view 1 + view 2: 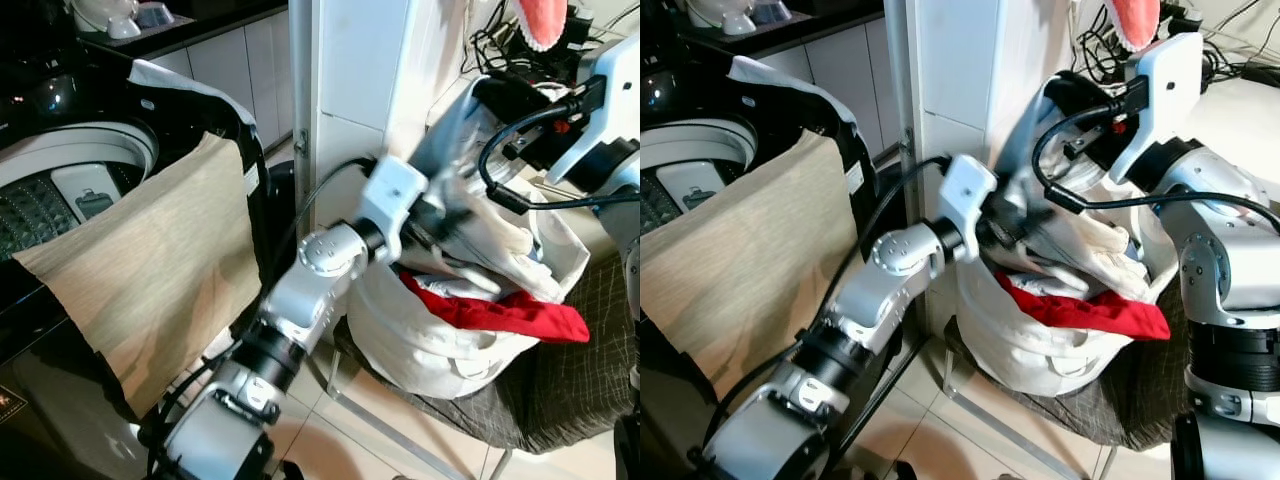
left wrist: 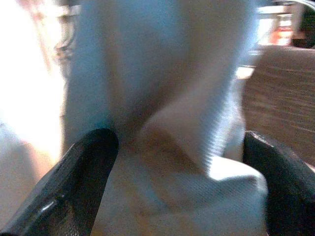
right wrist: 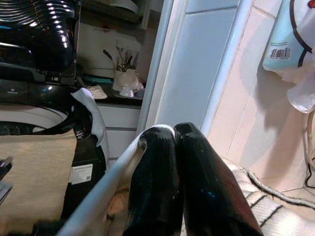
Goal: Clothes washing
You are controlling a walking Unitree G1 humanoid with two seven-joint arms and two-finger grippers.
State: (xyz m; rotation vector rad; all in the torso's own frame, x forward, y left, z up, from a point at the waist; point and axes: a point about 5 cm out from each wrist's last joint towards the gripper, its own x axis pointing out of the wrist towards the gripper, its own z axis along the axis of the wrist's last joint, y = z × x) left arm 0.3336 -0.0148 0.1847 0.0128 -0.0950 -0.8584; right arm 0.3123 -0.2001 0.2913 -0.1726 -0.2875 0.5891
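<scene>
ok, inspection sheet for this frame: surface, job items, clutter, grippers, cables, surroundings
Surface: pale tiled floor.
Job's things: black top-loading washing machine, lid up, beige woven cloth draped over its front rim; white fabric laundry bag on a dark-seated chair, red garment hanging over its edge.
Clutter: white bowls on the dark counter.
Grippers: left gripper open around white fabric at the bag; right gripper shut on a light blue-white garment above the bag.
Cables: black cables loop over the bag.
Surroundings: white cabinet panel, tiled wall.
</scene>
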